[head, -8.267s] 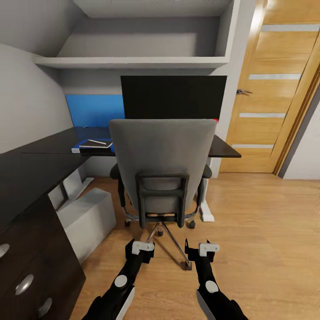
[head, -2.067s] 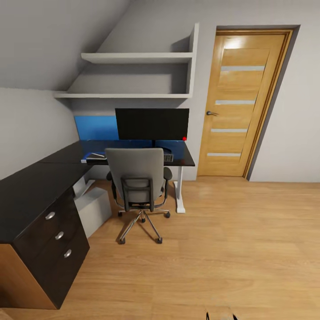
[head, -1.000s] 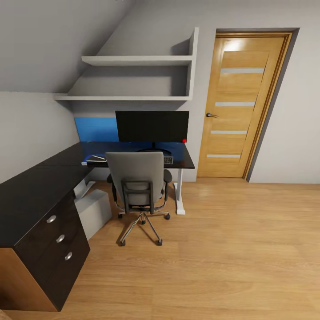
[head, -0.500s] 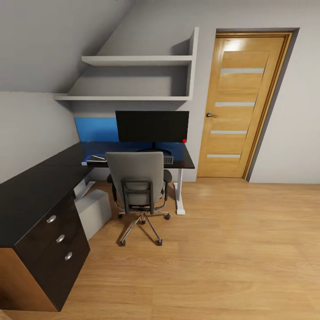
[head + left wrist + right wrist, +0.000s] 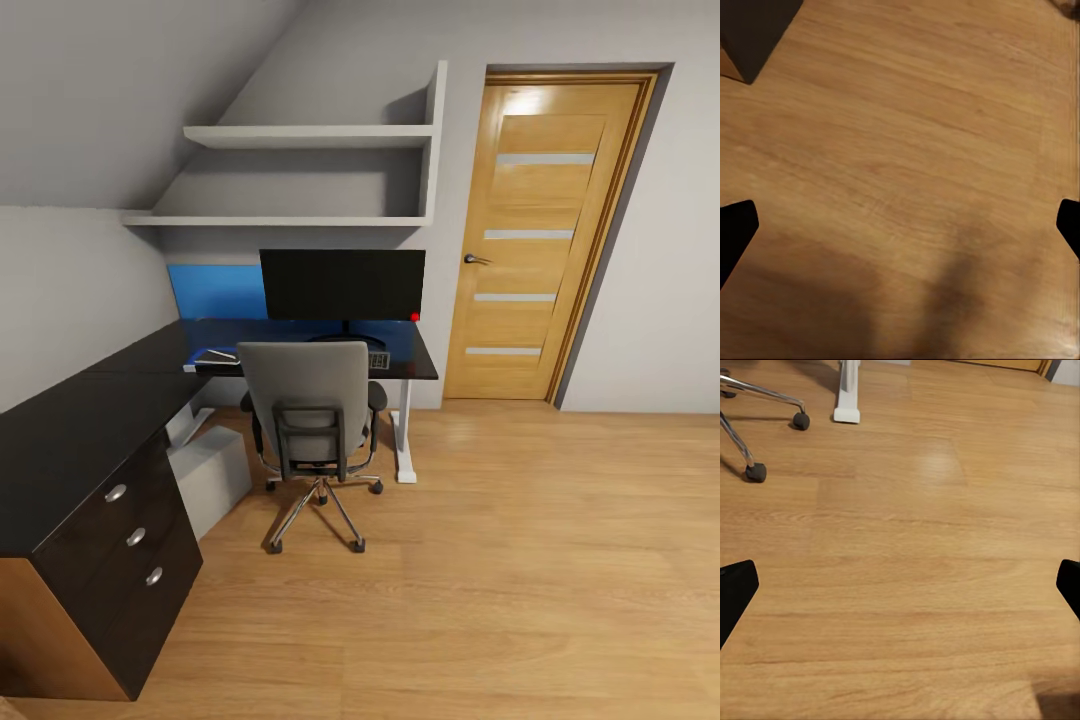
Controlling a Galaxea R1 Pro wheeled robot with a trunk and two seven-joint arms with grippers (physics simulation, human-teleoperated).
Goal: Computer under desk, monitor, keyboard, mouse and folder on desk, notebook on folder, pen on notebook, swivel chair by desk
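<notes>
The black monitor stands on the glossy black desk. The grey swivel chair is pushed up to the desk in front of it, its back towards me. The chair back hides all of the keyboard but one end, and it hides the mouse. To its left the blue folder lies on the desk, with the dark notebook and the white pen on top. The grey computer sits under the desk. Over bare floor, my left gripper and right gripper are open and hold nothing.
A blue upright panel stands behind the monitor. The black drawer unit is at the near left. A wooden door is shut at the right. Chair castors and a white desk leg show beyond my right gripper.
Since the earliest frame the camera has backed well away from the chair, taking in the whole desk and door. Over the last second nothing has moved.
</notes>
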